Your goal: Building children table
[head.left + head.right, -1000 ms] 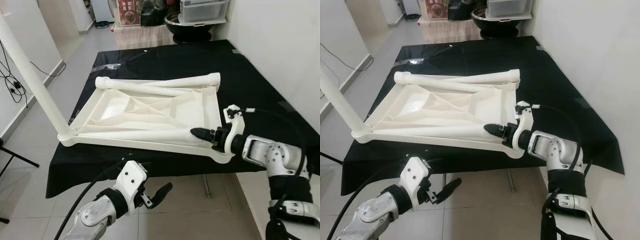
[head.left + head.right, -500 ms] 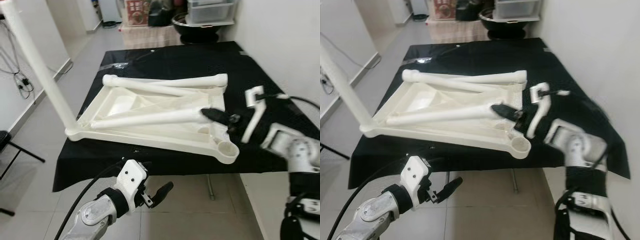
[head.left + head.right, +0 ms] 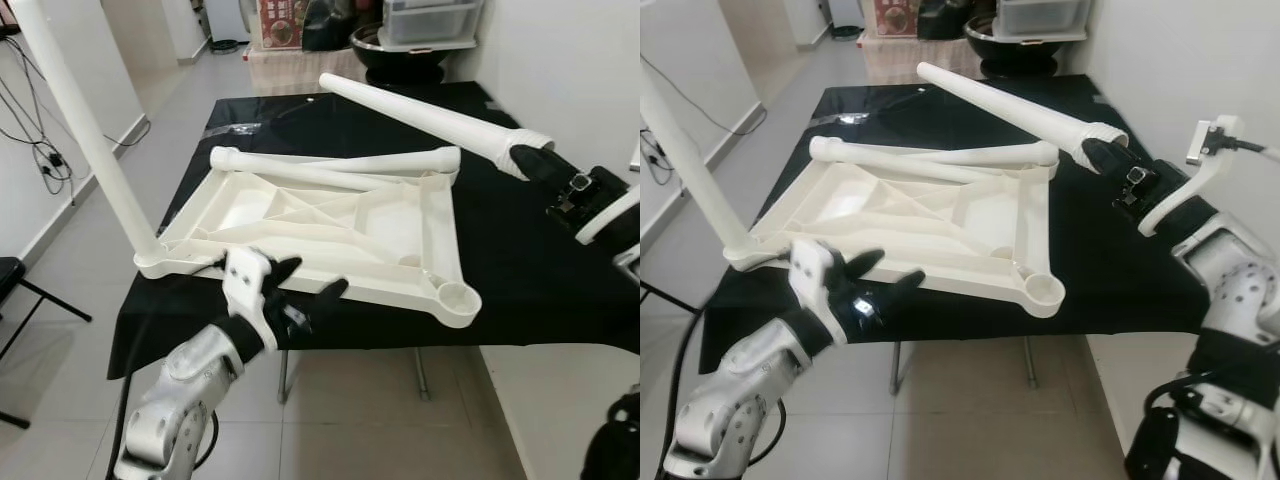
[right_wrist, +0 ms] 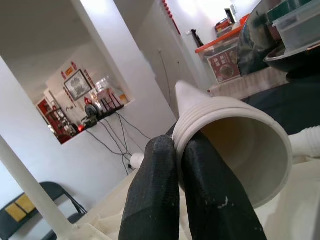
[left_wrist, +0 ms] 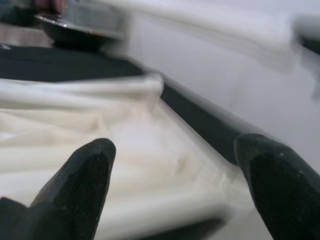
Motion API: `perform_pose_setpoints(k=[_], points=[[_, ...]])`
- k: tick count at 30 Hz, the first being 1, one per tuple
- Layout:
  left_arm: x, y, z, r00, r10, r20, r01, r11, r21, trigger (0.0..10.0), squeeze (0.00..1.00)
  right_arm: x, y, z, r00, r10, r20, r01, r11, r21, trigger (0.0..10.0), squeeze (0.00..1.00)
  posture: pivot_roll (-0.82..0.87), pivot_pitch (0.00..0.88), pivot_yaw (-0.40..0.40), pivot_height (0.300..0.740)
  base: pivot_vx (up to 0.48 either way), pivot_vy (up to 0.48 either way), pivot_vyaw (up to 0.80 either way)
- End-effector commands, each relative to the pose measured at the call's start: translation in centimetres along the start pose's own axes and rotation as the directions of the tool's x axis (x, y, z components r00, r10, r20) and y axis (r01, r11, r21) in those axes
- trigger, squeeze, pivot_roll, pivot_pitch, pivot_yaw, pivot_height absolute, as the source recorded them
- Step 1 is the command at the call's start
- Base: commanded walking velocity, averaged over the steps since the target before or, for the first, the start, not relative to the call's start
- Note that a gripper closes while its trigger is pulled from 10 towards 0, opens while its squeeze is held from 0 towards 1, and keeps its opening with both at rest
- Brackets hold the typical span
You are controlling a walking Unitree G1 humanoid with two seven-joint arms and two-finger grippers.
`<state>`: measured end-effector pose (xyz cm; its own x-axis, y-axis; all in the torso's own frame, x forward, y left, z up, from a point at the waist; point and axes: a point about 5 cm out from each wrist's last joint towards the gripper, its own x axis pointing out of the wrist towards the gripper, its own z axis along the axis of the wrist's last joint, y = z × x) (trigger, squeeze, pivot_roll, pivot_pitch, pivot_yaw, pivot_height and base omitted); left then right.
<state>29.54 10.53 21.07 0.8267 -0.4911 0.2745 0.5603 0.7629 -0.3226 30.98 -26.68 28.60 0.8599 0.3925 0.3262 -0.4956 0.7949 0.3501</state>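
While the white tabletop point(image 3: 330, 225) lies upside down on the black cloth point(image 3: 520, 250) of a work table, ribs facing up, the right gripper point(image 3: 528, 160) holds 1 white table leg point(image 3: 420, 113) up in the air above it. Its 2 black fingers point(image 4: 172, 200) are pinched on the rim of the leg's wide, ridged, hollow end, 1 finger outside the wall and 1 inside the mouth. From that grip the leg slants away over the far right part of the tabletop, its narrow tip pointing toward the far end of the table, clear of the tabletop and the cloth.

At the near left corner of the tabletop, 1 leg point(image 3: 85, 130) already stands upright in its socket. 2 more legs point(image 3: 330, 165) lie along the far edge of the tabletop, crossing 1 another at a shallow angle. The near right corner socket point(image 3: 458, 297) is an open round cup with nothing in it, sitting near the cloth's front edge.

The left gripper point(image 3: 308, 282) hovers just in front of the tabletop's near edge, a little left of the middle, its 2 fingers point(image 5: 80, 180) spread wide apart with nothing between them; the left wrist view is blurred, with pale tabletop beyond the fingertips.

Beyond the table sit a dark bowl point(image 3: 395, 50) and a clear storage box point(image 3: 432, 18). Black cables point(image 3: 30, 120) trail down the wall at left.
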Motion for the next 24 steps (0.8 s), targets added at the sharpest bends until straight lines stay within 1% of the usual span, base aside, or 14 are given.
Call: perform_pose_setpoints(k=[1,3,5,7,10,13,14,17,18,19,20,21,23,24], points=[[-0.1,1.1,0.0,0.998,0.065,0.002,-0.064,0.995,-0.078,10.0,0.00,0.2,0.7,-0.2,1.000,0.020,0.013,-0.020,1.000,-0.001,0.0,0.00,-0.13,0.065,0.039,0.740,0.000,0.000,0.00],[1.9,2.6,1.3,0.988,0.150,0.044,-0.132,0.952,-0.275,10.0,0.00,0.6,1.8,-1.6,0.999,0.015,0.037,-0.017,0.999,0.038,0.0,0.00,-0.13,0.064,0.048,0.740,0.000,0.000,0.00],[4.0,4.3,3.0,0.977,0.199,0.081,-0.138,0.871,-0.471,10.0,0.00,1.0,3.1,-2.8,0.997,0.047,0.059,-0.053,0.994,0.094,0.0,0.00,-0.13,0.063,0.055,0.740,0.000,0.000,0.00],[4.0,4.3,3.0,0.977,0.199,0.081,-0.138,0.871,-0.471,10.0,0.00,1.0,3.1,-2.8,0.997,0.047,0.059,-0.053,0.994,0.094,0.0,0.00,-0.13,0.063,0.055,0.740,0.000,0.000,0.00],[5.9,6.1,5.0,0.965,0.230,0.126,-0.107,0.783,-0.613,10.0,0.00,1.2,4.6,-3.5,0.990,0.114,0.084,-0.125,0.983,0.138,0.0,0.00,-0.13,0.067,0.063,0.740,0.000,0.000,0.00],[6.8,7.0,6.2,0.958,0.242,0.151,-0.082,0.741,-0.666,10.0,0.00,1.1,5.9,-3.5,0.980,0.171,0.104,-0.186,0.970,0.156,0.0,0.00,-0.14,0.074,0.071,0.740,0.000,0.000,0.00],[6.8,7.0,6.2,0.958,0.242,0.151,-0.082,0.741,-0.666,10.0,0.00,1.1,5.9,-3.5,0.980,0.171,0.104,-0.186,0.970,0.156,0.0,0.00,-0.14,0.074,0.071,0.740,0.000,0.000,0.00],[7.6,7.2,7.3,0.953,0.240,0.183,-0.040,0.701,-0.712,10.0,0.00,0.5,7.3,-3.8,0.967,0.233,0.108,-0.248,0.954,0.165,0.0,0.00,-0.14,0.079,0.075,0.740,0.000,0.000,0.00],[7.6,7.2,7.3,0.953,0.240,0.183,-0.040,0.701,-0.712,10.0,0.00,0.5,7.3,-3.8,0.967,0.233,0.108,-0.248,0.954,0.165,0.0,0.00,-0.14,0.079,0.075,0.740,0.000,0.000,0.00],[7.9,7.3,7.6,0.953,0.239,0.186,-0.028,0.681,-0.732,10.0,0.00,0.3,7.9,-4.1,0.963,0.249,0.106,-0.264,0.949,0.171,0.0,0.00,-0.15,0.082,0.077,0.740,0.000,0.000,0.00],[7.9,7.3,7.6,0.953,0.239,0.186,-0.028,0.681,-0.732,10.0,0.00,0.3,7.9,-4.1,0.963,0.249,0.106,-0.264,0.949,0.171,0.0,0.00,-0.15,0.082,0.077,0.740,0.000,0.000,0.00],[8.2,7.1,8.0,0.955,0.221,0.200,0.002,0.665,-0.747,10.0,0.00,0.2,8.4,-4.4,0.960,0.265,0.094,-0.278,0.945,0.172,0.0,0.00,-0.15,0.084,0.078,0.740,0.000,0.000,0.00],[8.4,7.0,8.3,0.955,0.208,0.211,0.024,0.655,-0.755,10.0,0.00,0.1,8.7,-4.6,0.958,0.274,0.086,-0.286,0.943,0.172,0.0,0.00,-0.15,0.084,0.078,0.740,0.000,0.000,0.00],[8.7,6.5,8.7,0.957,0.164,0.238,0.079,0.645,-0.760,10.0,0.00,0.0,8.9,-4.8,0.957,0.279,0.082,-0.289,0.941,0.177,0.0,0.00,-0.15,0.086,0.078,0.740,0.000,0.000,0.00]])
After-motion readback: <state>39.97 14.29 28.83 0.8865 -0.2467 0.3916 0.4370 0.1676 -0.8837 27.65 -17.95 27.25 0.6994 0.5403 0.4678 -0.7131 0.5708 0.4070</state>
